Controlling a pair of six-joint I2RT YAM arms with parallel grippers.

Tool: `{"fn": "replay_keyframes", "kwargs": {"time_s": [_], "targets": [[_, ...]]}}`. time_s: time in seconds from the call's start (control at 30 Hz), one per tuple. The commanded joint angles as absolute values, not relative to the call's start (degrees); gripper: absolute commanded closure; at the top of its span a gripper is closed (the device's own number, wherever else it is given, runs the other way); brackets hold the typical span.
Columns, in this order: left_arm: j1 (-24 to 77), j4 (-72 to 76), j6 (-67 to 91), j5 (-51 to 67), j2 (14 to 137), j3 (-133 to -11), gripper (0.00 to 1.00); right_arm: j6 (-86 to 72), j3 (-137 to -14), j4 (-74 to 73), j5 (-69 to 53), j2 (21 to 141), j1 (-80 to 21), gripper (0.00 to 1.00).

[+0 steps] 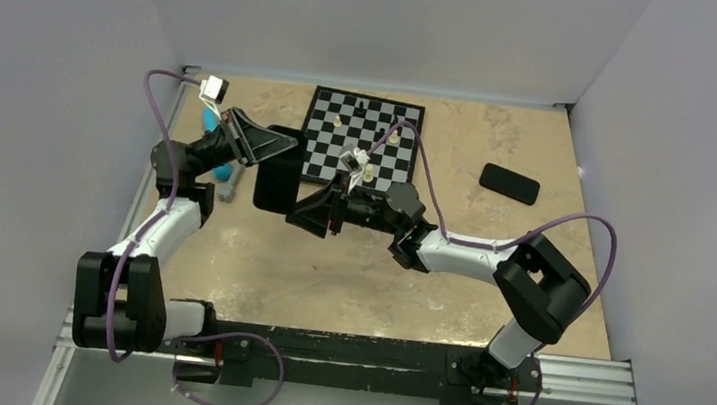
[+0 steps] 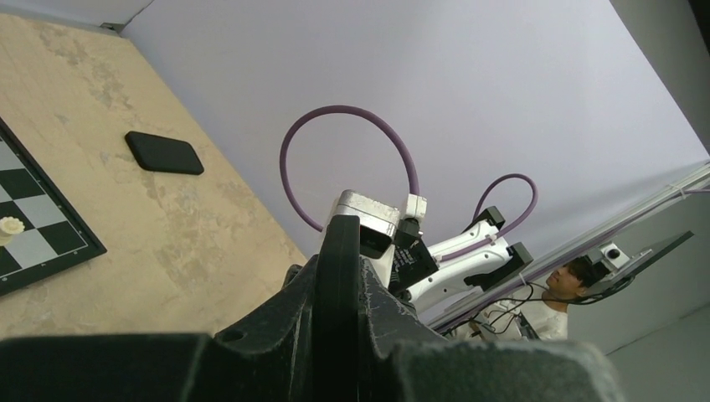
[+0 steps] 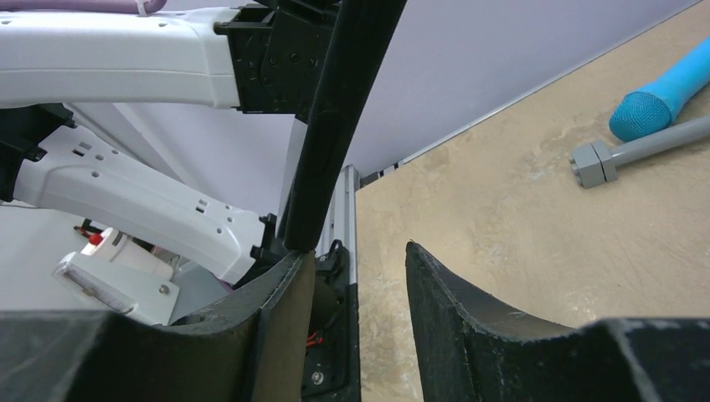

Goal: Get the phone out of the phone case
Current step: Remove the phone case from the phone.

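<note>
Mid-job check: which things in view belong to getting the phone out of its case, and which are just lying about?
In the job:
phone case, gripped edge-on by the left gripper
right gripper, open beside it

Lying about:
chessboard with chess pieces
black slab far right, phone or case unclear
blue object
grey tool

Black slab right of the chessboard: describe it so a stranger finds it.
Find the chessboard, far side of the table. Right of it lies the black slab, flat and alone; the phone case, also black, sits in the left gripper.
</note>
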State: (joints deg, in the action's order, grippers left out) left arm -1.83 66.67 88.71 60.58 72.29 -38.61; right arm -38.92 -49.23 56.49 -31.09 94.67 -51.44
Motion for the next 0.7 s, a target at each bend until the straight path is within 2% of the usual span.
{"fn": "replay_keyframes", "kwargs": {"time_s": [0.0,0.37,0.67], "targets": [[-2.28,75.15,92.07,59.94,71.64,-39.11,1.00,-39.20,-52.45,61.49,-32.08,94.31,-51.76,0.53],[-2.72,75.29,92.12,60.07,71.55,-39.12,1.00,-38.73,-51.45,63.12,-34.36,92.81,-52.18,0.49],[-2.72,75.61,92.29,60.33,71.54,-39.02,1.00,-36.94,-53.65,61.05,-33.97,93.53,-52.12,0.58]]}}
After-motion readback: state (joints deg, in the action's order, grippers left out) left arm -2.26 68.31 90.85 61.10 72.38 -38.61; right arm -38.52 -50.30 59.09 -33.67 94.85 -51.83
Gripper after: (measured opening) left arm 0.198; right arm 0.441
